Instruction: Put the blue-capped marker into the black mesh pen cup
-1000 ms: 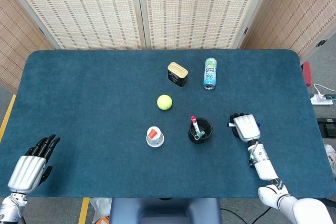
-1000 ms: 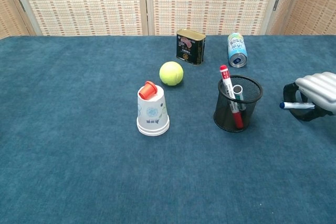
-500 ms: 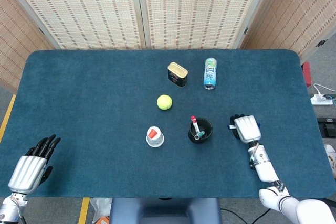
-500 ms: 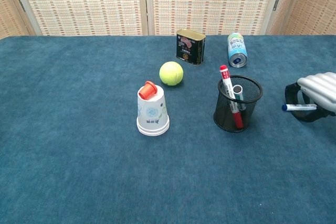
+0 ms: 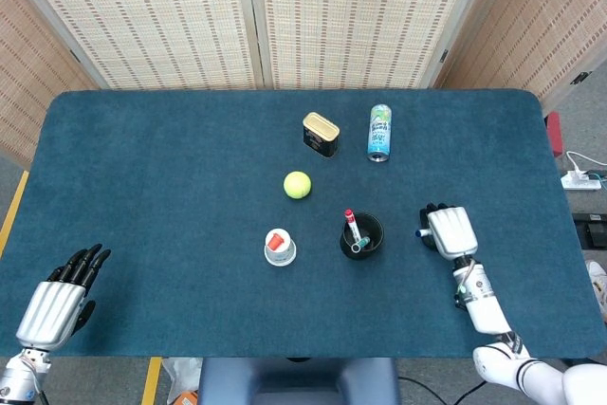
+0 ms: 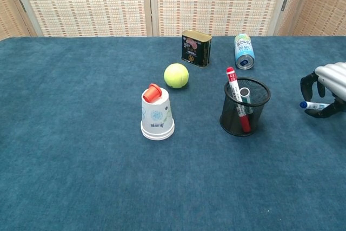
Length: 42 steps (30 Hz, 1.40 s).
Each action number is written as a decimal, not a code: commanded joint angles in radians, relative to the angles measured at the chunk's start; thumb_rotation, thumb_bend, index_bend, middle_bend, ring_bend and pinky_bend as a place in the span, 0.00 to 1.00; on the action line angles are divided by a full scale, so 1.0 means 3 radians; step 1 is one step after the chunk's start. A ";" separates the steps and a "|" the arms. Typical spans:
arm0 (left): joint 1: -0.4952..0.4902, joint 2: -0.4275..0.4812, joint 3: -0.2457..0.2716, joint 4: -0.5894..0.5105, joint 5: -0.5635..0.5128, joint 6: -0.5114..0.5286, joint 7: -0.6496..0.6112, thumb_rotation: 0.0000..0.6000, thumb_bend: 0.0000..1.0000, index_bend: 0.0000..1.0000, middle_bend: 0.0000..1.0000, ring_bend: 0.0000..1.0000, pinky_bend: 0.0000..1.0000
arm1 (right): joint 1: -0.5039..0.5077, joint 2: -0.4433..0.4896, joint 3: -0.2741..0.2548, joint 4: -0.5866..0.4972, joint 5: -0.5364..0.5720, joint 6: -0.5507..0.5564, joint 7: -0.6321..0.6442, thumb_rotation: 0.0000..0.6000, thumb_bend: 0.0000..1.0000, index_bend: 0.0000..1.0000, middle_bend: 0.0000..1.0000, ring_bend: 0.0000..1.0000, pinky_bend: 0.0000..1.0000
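Observation:
The black mesh pen cup (image 6: 244, 107) (image 5: 362, 236) stands right of centre, with a red-capped marker (image 6: 235, 91) and another pen in it. My right hand (image 6: 327, 87) (image 5: 448, 230) hovers to the right of the cup and grips the blue-capped marker (image 6: 312, 105), which lies level with its blue cap pointing toward the cup. In the head view only the cap end (image 5: 420, 232) peeks out from under the hand. My left hand (image 5: 59, 297) hovers at the table's near left edge with fingers spread, holding nothing.
An upturned paper cup (image 6: 157, 114) with a red cap on top stands left of the pen cup. A tennis ball (image 6: 176, 75), a dark tin (image 6: 195, 47) and a lying drinks can (image 6: 244, 51) sit further back on the blue table (image 5: 171, 177).
My right hand has moved to the right and slightly up with the marker, away from the pen cup. The left hand has stayed put.

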 commanded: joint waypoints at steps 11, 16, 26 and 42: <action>-0.0003 -0.0003 0.0000 0.0004 -0.0001 -0.0003 -0.0001 1.00 0.32 0.07 0.04 0.09 0.33 | -0.0065 0.0381 0.0068 -0.0836 -0.0026 0.0273 -0.0282 1.00 0.20 0.67 0.49 0.51 0.67; -0.0001 0.0000 -0.0001 0.0001 -0.0005 0.0000 -0.0008 1.00 0.32 0.07 0.04 0.09 0.33 | -0.0085 0.0630 0.0137 -0.1431 0.0048 0.0280 -0.0338 1.00 0.20 0.67 0.49 0.51 0.67; -0.0002 0.0002 0.0004 0.0005 -0.0004 -0.0009 -0.0019 1.00 0.32 0.07 0.04 0.09 0.33 | -0.0071 0.0970 0.0344 -0.2185 0.0271 0.0220 -0.0224 1.00 0.20 0.68 0.49 0.51 0.67; -0.0008 -0.0006 0.0006 0.0005 -0.0010 -0.0024 0.0001 1.00 0.32 0.07 0.04 0.09 0.33 | 0.0123 0.1476 0.0565 -0.3172 0.0565 -0.0381 0.0746 1.00 0.20 0.68 0.49 0.51 0.67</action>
